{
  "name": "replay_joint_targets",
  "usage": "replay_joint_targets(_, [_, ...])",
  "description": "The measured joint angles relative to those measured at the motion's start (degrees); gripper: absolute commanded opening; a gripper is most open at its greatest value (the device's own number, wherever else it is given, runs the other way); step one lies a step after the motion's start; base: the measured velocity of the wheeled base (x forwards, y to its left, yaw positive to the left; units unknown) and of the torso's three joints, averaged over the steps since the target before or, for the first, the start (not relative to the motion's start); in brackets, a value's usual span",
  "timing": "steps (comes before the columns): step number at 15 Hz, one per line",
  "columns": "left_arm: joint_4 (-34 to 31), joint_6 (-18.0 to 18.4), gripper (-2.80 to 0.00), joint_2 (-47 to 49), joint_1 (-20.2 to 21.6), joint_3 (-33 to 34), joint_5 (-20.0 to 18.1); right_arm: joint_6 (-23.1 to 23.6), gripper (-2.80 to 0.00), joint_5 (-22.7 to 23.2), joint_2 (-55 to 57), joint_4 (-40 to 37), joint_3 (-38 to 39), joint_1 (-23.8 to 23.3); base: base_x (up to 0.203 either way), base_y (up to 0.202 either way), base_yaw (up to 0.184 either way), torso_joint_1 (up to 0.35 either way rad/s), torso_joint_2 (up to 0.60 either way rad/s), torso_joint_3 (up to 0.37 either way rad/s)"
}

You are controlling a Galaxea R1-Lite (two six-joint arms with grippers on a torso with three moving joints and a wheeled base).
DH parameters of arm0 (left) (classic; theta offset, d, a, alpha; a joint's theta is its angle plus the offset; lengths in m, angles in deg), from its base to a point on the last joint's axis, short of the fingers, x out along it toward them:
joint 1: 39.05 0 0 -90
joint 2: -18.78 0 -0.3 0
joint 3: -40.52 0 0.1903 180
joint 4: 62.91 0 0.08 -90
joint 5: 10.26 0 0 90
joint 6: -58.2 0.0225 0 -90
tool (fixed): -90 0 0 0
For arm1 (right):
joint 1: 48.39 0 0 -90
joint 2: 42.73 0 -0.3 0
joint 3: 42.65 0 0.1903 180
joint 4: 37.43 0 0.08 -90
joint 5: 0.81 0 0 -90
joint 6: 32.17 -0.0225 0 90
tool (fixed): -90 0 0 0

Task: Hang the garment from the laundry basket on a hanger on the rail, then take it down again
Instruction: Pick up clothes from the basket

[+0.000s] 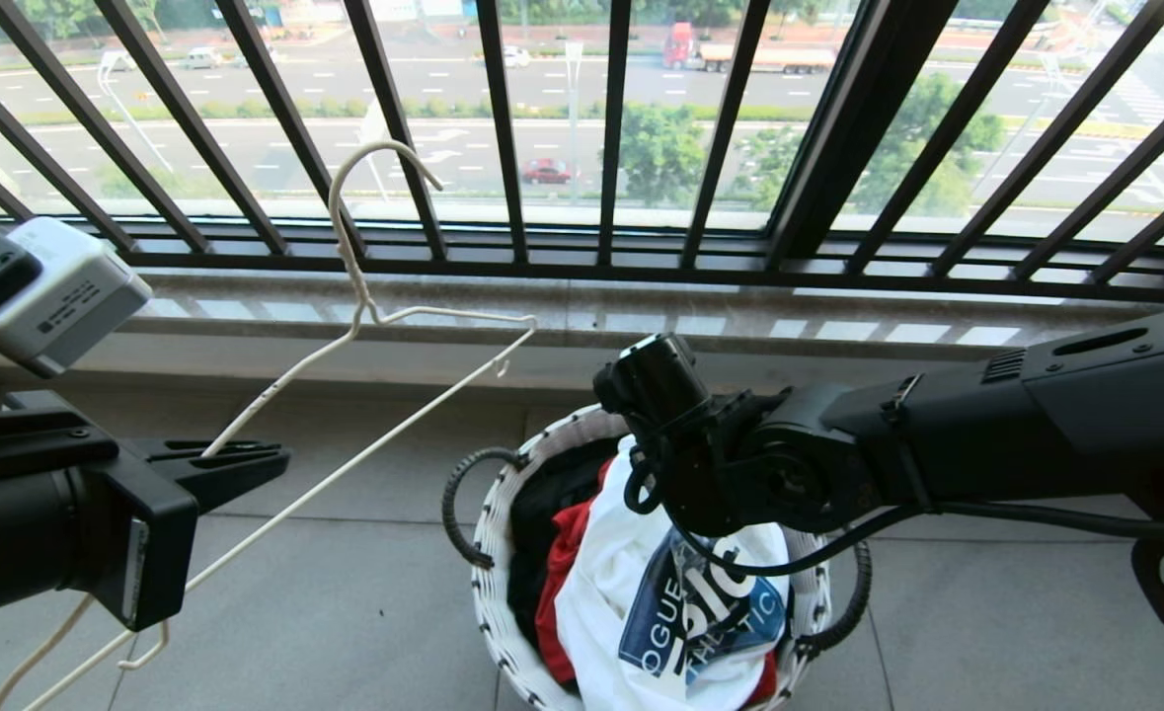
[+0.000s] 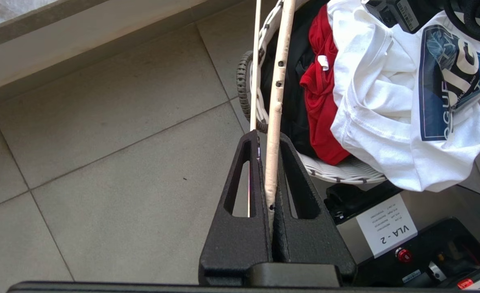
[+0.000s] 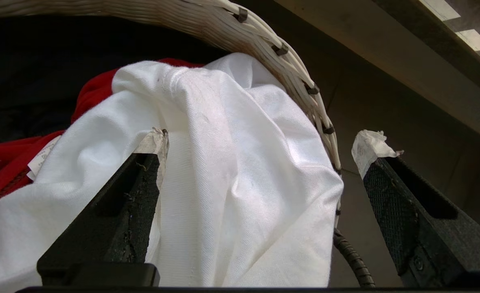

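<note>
Nearest the head camera, at about nine o'clock in its view, the left end effector (image 1: pixel 246 462) is seen clamped tight on the hanger (image 1: pixel 364 326), the beige wire pinched between its black fingers (image 2: pixel 240 211) with the hook rising toward eleven o'clock against the window bars (image 1: pixel 503 128). The hanger is thus already in hand and held clear of the floor (image 1: pixel 345 592), well apart from any rail; no rail is shown in these views.

From three o'clock the right arm is stretched across to the laundry basket (image 1: pixel 493 553), which stands on the floor tiles at about six o'clock. The right end effector (image 3: pixel 260 142) is spread wide, one taped fingertip (image 3: pixel 156 140) lying against the white cloth and the other out past the basket's woven rim (image 3: pixel 288 61). A fold of the garment (image 1: pixel 631 583) sits between the two fingers, draped over the rim, but nothing is gripped yet. The garment is otherwise heaped in the basket, its blue chest print facing up, on top of a red piece (image 1: pixel 562 563) and dark cloth.

By this showing the task is judged to be at an early stage: the hanger is secured, while the shirt remains to be grasped, lifted out, threaded onto the hanger, hung up and taken down again.
</note>
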Motion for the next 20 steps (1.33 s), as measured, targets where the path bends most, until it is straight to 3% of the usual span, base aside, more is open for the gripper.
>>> replay_joint_targets(5, [0.0, 0.0, -2.80, 0.2, 0.0, 0.3, 0.0, -0.4, 0.00, -0.9, -1.8, -4.6, -0.3, -0.1, 0.000, 0.000, 0.000, 0.000, 0.00, 0.000])
replay_joint_targets(14, [0.0, 0.3, -2.80, -0.3, 0.0, 0.0, 0.1, -2.1, 0.00, -0.4, -10.1, -7.7, 12.5, 0.8, 0.000, 0.000, 0.000, 0.000, 0.00, 0.000])
replay_joint_targets(16, [0.0, 0.4, -2.80, -0.5, 0.0, 0.0, 0.0, -6.7, 0.00, 2.7, -11.3, -10.6, 13.2, 2.1, 0.000, 0.000, 0.000, 0.000, 0.00, 0.000])
replay_joint_targets(20, [0.0, 0.6, -2.80, -1.1, 0.0, -0.1, 0.1, -22.3, 0.00, 13.8, -11.9, -24.5, 10.4, 2.9, 0.000, 0.000, 0.000, 0.000, 0.00, 0.000])
